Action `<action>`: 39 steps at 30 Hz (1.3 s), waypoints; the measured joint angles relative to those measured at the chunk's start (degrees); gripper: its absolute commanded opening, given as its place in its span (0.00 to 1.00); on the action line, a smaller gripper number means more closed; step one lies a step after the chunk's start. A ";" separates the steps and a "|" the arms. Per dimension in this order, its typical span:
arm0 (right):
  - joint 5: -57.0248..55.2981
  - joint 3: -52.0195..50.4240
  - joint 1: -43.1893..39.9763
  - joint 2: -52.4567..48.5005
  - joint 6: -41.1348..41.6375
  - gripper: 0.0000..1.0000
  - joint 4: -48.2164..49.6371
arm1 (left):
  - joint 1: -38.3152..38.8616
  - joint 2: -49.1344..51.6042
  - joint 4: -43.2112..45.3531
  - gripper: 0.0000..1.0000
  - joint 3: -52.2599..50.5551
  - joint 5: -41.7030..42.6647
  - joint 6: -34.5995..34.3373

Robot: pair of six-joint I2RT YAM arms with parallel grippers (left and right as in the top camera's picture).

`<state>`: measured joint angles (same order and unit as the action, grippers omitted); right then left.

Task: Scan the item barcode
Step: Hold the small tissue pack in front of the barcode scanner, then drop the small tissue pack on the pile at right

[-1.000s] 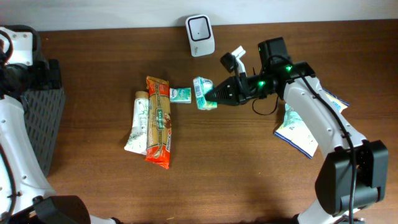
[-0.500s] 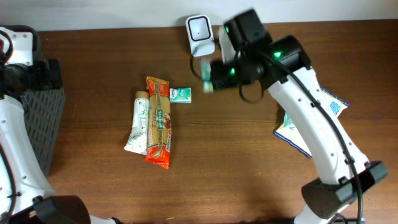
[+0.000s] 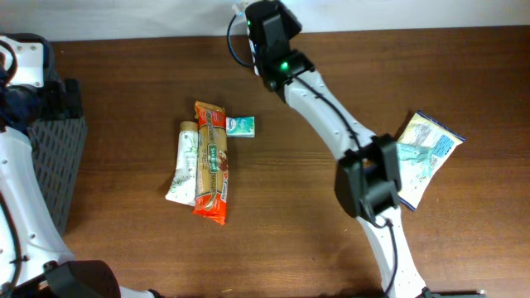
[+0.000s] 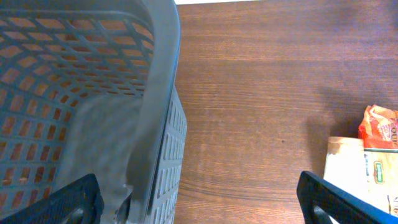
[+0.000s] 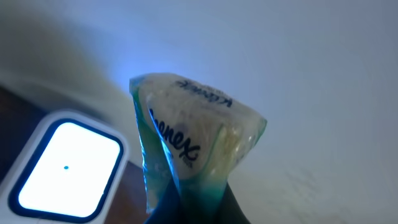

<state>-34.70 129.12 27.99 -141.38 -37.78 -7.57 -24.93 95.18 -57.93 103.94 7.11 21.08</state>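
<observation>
Tissue pack [image 5: 186,149], still aloft, in tool [image 5: 185,202]

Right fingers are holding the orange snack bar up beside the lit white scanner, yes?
No. The right wrist view shows the right fingers holding a green-and-white plastic Kleenex tissue pack, not the orange snack bar, up beside the lit white scanner.

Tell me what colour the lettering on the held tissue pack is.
Dark blue, on the tissue pack; clearest in the right wrist view.

Grey mesh basket [image 4: 158,124] left, wooden table [image 4: 249,93], orange packet [image 4: 380,123] at right edge
</observation>
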 measured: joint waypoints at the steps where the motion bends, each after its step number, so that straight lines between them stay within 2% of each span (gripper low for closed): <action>1: -0.44 -0.02 0.02 -2.34 -3.78 0.04 2.56 | -0.02 0.00 0.00 0.99 0.00 -0.02 0.00; 3: -1.29 -0.02 0.02 -6.99 -10.56 0.04 5.92 | -0.02 0.00 0.02 0.99 0.00 -0.02 0.00; 9: -1.51 -0.02 0.02 -8.85 -14.80 0.04 7.02 | -0.02 0.00 0.02 0.99 0.00 -0.02 0.00; 15: -1.53 -0.02 0.02 -8.81 -14.99 0.04 6.27 | -0.02 0.00 0.02 0.99 0.00 -0.02 0.00; 19: -1.42 -0.04 0.02 -7.02 -10.49 0.04 -0.96 | -0.02 0.00 0.04 0.99 0.00 -0.02 0.00; 22: 0.66 0.00 0.02 1.01 -2.23 0.04 -13.94 | -0.02 0.00 0.11 0.99 0.00 0.00 0.00; 29: 19.37 0.42 -1.97 29.51 31.65 0.04 -56.04 | -0.02 0.00 -0.04 0.99 0.00 -0.02 0.02; 32: 23.17 0.81 -6.95 34.99 42.34 0.04 -70.18 | 0.00 0.00 0.02 0.99 0.00 0.00 0.00; 35: 24.55 -0.35 -13.03 34.29 48.24 0.04 -78.79 | -0.02 0.00 0.04 0.99 0.00 -0.02 0.00; 39: 26.03 -7.52 -21.57 32.13 53.29 0.04 -79.54 | -0.02 0.00 0.07 0.99 0.00 0.00 0.00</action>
<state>-8.67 121.60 6.42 -109.25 15.51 -87.11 -24.95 95.18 -57.87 103.94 7.11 21.08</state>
